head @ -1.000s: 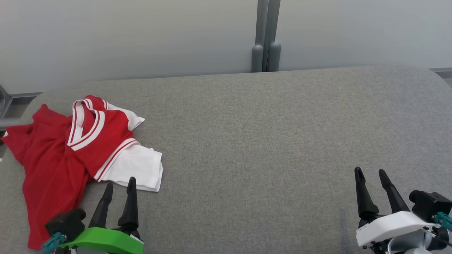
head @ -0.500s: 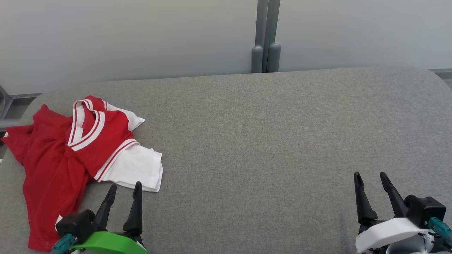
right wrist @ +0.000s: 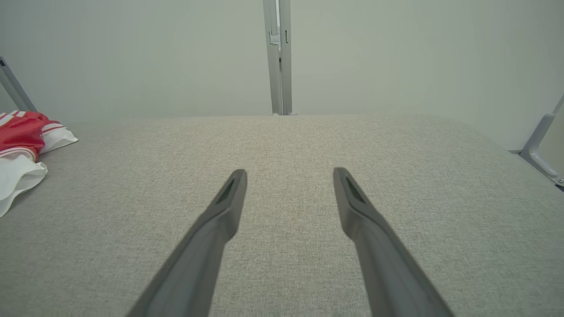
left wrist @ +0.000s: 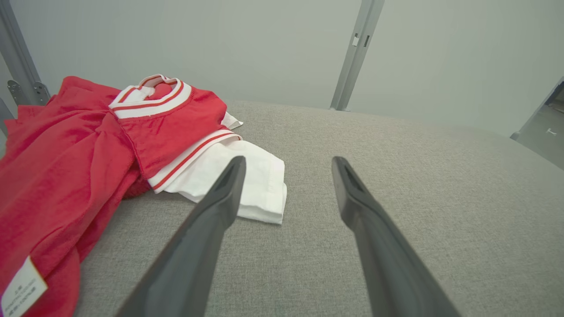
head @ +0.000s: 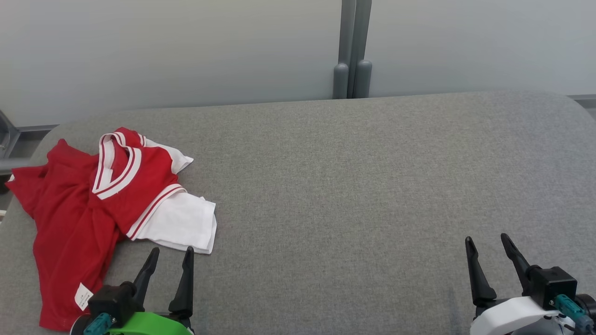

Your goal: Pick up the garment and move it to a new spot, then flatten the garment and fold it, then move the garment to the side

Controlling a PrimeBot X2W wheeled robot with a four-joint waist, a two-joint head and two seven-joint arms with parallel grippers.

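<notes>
Nothing's ticked off yet: the garment (head: 93, 204) lies rumpled at the left end of the bench (head: 349, 186), not lifted, flattened or folded. By my reading, the pick-up, the spreading, the fold and the shift aside are all left to do. Left end effector (head: 172, 250) gapes wide and empty, tips just short of the white sleeve, not touching. Right end effector (head: 486, 237), equally wide and empty, hangs over bare bench, well apart.

Soft cloth garment (head: 93, 204), matt woven tabletop (head: 349, 186)
</notes>
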